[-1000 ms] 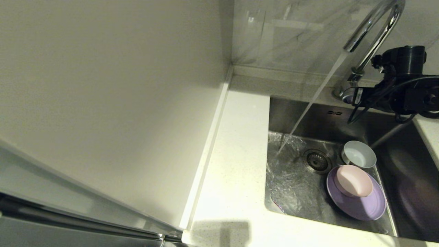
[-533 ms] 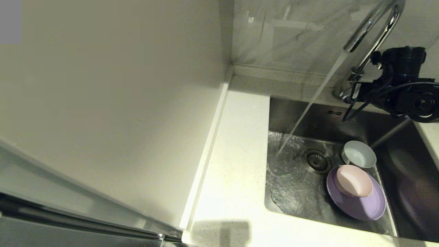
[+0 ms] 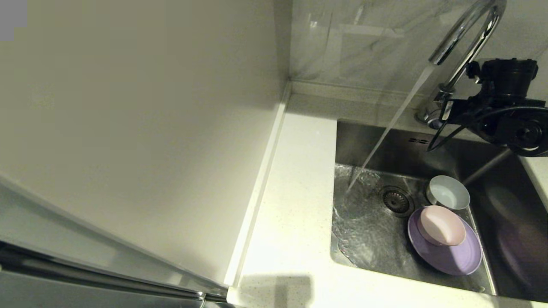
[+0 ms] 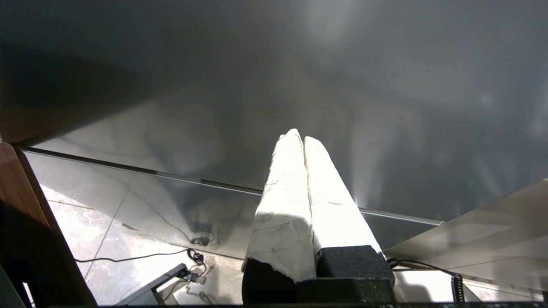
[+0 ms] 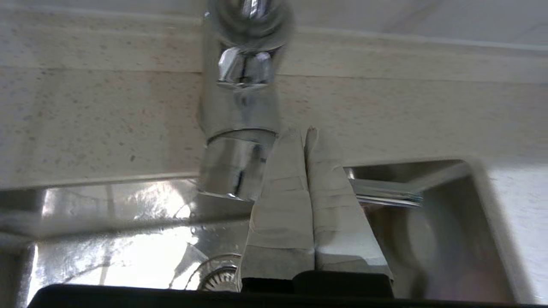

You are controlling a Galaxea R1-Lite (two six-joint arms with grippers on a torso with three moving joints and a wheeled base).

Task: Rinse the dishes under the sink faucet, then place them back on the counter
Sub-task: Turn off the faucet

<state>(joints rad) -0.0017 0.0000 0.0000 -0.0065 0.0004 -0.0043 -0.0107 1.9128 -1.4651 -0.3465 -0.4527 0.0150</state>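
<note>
- Right gripper [image 5: 305, 130], taped fingers pressed shut on nothing, hovers at the base of the tall chrome gooseneck faucet [image 3: 464, 40], upper right, apparently working its lever.
- Water slants down-left into the stainless sink [image 3: 368, 141].
- Small pink bowl [image 3: 442, 225] sits upright on the flat lavender plate [image 3: 454, 256]; pale blue-white bowl [image 3: 448, 192] sits just behind.
- Left gripper [image 4: 303, 139], closed, is parked away.

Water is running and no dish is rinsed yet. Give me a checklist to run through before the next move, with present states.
1. Faucet running: ok, stream lands left of the drain.
2. Dishes under the stream: not ok; plate, pink bowl and pale bowl sit right of it.
3. Pink bowl on the plate: ok.
4. Right end effector free: ok, shut on nothing, by the faucet base.
5. Left end effector clear of the sink: ok, shut, parked.
</note>
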